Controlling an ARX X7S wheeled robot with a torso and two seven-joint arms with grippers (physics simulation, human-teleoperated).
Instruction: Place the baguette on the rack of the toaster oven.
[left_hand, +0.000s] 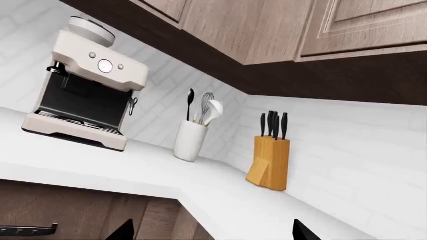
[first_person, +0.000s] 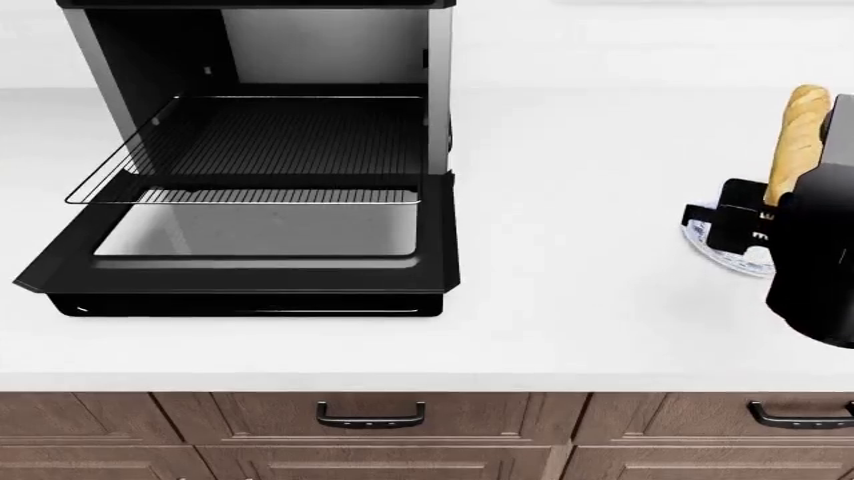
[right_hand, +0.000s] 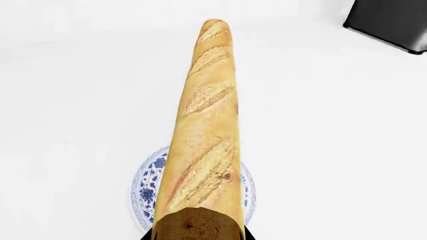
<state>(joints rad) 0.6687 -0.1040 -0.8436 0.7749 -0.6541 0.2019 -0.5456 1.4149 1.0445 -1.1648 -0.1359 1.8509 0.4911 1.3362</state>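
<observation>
Bright, even, shadowless simulator light washes the white countertop (first_person: 601, 200) nearly featureless; renders are sharp, undistorted, with dim reflections in the toaster oven (first_person: 254, 160) door glass.

Espresso machine (left_hand: 83, 85) sat on white countertop (left_hand: 153, 175), utensil crock (left_hand: 190, 141) beside it, knife block (left_hand: 269, 162) near corner, wood cabinets (left_hand: 267, 27) overhead.

toaster oven (first_person: 267, 150) left | baguette (first_person: 797, 140) far right, above plate (first_person: 721, 250)
</observation>
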